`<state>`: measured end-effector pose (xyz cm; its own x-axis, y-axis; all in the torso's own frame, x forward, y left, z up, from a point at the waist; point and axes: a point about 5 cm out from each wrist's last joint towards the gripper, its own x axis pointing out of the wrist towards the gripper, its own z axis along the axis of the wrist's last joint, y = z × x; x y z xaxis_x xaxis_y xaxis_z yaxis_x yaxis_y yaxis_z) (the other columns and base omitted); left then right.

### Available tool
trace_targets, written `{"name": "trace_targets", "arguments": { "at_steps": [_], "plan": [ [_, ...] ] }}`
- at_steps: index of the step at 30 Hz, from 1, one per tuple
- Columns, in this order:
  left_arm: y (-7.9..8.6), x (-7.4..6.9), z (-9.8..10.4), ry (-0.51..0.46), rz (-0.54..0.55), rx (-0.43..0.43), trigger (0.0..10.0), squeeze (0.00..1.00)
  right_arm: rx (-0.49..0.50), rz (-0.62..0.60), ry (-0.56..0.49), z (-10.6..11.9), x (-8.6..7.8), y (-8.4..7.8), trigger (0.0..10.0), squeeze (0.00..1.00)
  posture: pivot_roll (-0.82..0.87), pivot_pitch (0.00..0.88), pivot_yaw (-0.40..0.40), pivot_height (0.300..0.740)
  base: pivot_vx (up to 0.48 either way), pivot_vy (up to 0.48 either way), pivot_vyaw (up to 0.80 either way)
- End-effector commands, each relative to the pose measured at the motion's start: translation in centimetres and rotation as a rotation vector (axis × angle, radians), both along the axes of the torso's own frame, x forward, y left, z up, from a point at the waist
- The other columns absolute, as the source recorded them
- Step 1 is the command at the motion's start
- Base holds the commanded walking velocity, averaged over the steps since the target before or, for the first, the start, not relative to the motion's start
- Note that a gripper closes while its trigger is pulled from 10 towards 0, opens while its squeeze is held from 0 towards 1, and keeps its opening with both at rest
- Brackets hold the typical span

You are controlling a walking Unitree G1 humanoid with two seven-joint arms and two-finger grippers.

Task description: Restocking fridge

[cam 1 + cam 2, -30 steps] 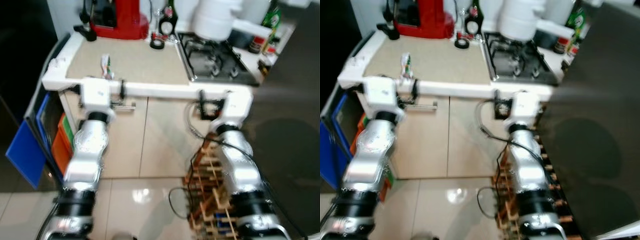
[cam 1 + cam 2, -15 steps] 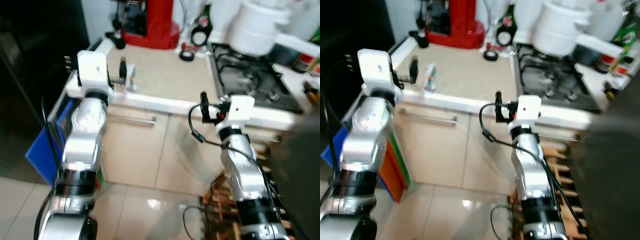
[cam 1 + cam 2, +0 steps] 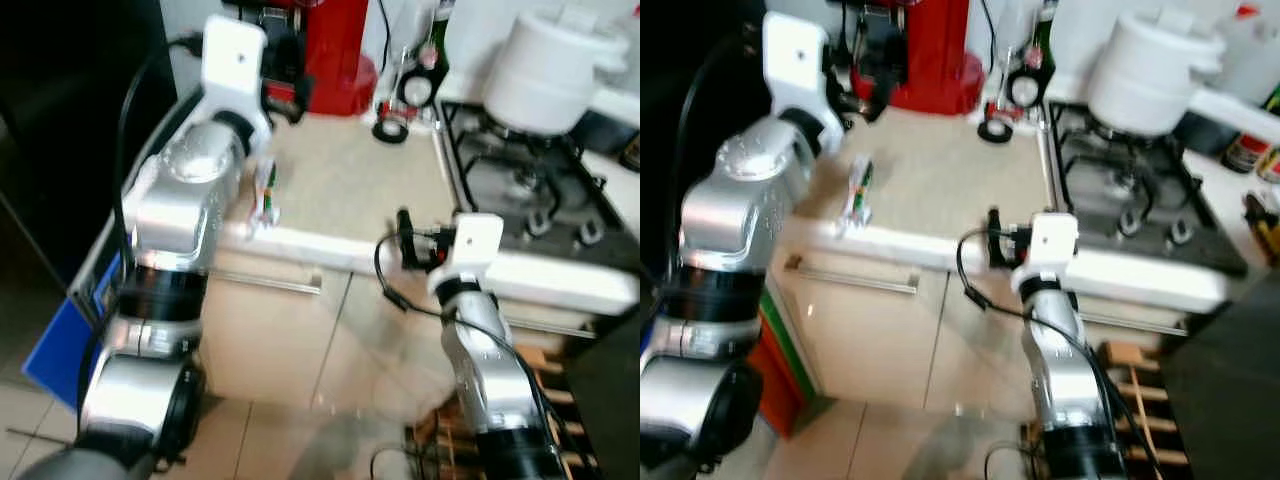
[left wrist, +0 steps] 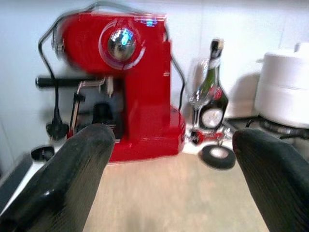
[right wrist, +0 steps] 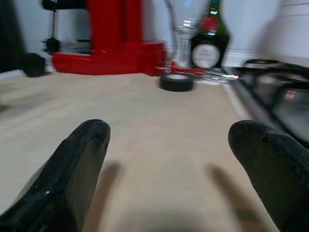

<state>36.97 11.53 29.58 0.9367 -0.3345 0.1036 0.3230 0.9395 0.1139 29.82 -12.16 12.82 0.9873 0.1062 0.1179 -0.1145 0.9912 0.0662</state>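
The left gripper (image 4: 169, 183) has been raised to the upper left of the frame, spread wide and empty before the red coffee machine (image 4: 120, 87). The right gripper (image 5: 169, 179) is held spread and empty at the counter (image 3: 340, 190) edge, mid-frame. A small packet (image 3: 266, 195) lies at centre left, probably next.

We're seeing a glossy red plastic coffee machine (image 4: 120, 92) on a matt beige speckled worktop (image 3: 350, 190), shiny silver metal arms, a gloss-white pot (image 3: 550, 70) and glossy cream cupboard doors (image 3: 270, 340).
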Motion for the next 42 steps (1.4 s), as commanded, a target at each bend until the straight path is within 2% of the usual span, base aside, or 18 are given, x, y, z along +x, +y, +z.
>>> {"name": "trace_targets", "arguments": {
  "at_steps": [1, 5, 7, 9, 11, 14, 20, 21, 22, 23, 25, 30, 32, 42],
  "plan": [
    [0.7, 0.4, -1.4, 0.091, 0.013, -0.009, 10.0, 0.0, -0.014, 0.009, 0.013, -0.2, -0.2, 0.1, 10.0, 0.0, 0.08, 0.019, -0.071, 0.74, 0.0, 0.0, 0.0],
    [1.3, 1.3, -2.2, 0.182, 0.055, 0.041, 10.0, 0.0, -0.024, 0.018, 0.012, 0.0, 0.0, 0.1, 10.0, 0.0, 0.08, 0.001, -0.071, 0.74, 0.0, 0.0, 0.0],
    [1.3, 1.4, -2.5, 0.211, 0.053, 0.04, 10.0, 0.0, -0.025, 0.017, 0.014, 0.1, 0.1, 0.1, 10.0, 0.0, 0.08, 0.0, -0.071, 0.74, 0.0, 0.0, 0.0],
    [1.3, 1.4, -3.1, 0.314, 0.02, -0.013, 10.0, 0.0, -0.025, 0.017, 0.013, 0.3, 0.5, 0.2, 10.0, 0.0, 0.09, 0.003, -0.065, 0.74, 0.0, 0.0, 0.0],
    [1.3, 1.4, -3.1, 0.361, 0.001, -0.049, 10.0, 0.0, -0.025, 0.02, 0.012, 0.4, 0.6, 0.4, 10.0, 0.0, 0.1, 0.0, -0.062, 0.74, 0.0, 0.0, 0.0],
    [1.8, 1.5, -2.9, 0.446, 0.021, -0.008, 10.0, 0.0, -0.029, 0.041, 0.007, 0.5, 0.9, 0.9, 10.0, 0.0, 0.12, 0.0, -0.054, 0.74, 0.0, 0.0, 0.0],
    [2.0, 1.9, -2.5, 0.486, 0.038, -0.044, 10.0, 0.0, -0.031, 0.048, 0.012, 0.3, 1.1, 1.0, 10.0, 0.0, 0.12, 0.0, -0.057, 0.74, 0.0, 0.0, 0.0],
    [1.9, 1.9, -2.7, 0.505, 0.042, -0.038, 10.0, 0.0, -0.034, 0.052, 0.013, 0.3, 1.2, 1.0, 10.0, 0.0, 0.13, 0.0, -0.059, 0.74, 0.0, 0.0, 0.0],
    [1.9, 2.0, -3.5, 0.575, 0.053, -0.013, 10.0, 0.0, -0.038, 0.058, 0.011, 0.4, 1.4, 1.1, 10.0, 0.0, 0.13, 0.0, -0.058, 0.74, 0.0, 0.0, 0.0],
    [1.9, 2.0, -3.5, 0.575, 0.053, -0.013, 10.0, 0.0, -0.038, 0.058, 0.011, 0.4, 1.4, 1.1, 10.0, 0.0, 0.13, 0.0, -0.058, 0.74, 0.0, 0.0, 0.0],
    [2.0, 2.1, -4.6, 0.661, 0.048, 0.011, 10.0, 0.0, -0.04, 0.063, 0.007, 0.5, 1.7, 1.2, 10.0, 0.0, 0.13, 0.0, -0.05, 0.74, 0.0, 0.0, 0.0],
    [2.2, 2.3, -5.5, 0.704, 0.049, 0.038, 10.0, 0.0, -0.036, 0.06, -0.001, 0.6, 2.0, 1.4, 10.0, 0.0, 0.14, 0.0, -0.042, 0.74, 0.0, 0.0, 0.0],
    [2.2, 2.5, -5.6, 0.709, 0.049, 0.023, 10.0, 0.0, -0.03, 0.057, -0.004, 0.6, 2.0, 1.5, 10.0, 0.0, 0.13, 0.0, -0.037, 0.74, 0.0, 0.0, 0.0],
    [0.4, 3.4, -4.2, 0.649, -0.015, 0.058, 10.0, 0.0, -0.029, 0.058, -0.015, 0.6, 2.0, 1.7, 10.0, 0.0, 0.12, 0.0, -0.03, 0.74, 0.0, 0.0, 0.0]
  ]
}}
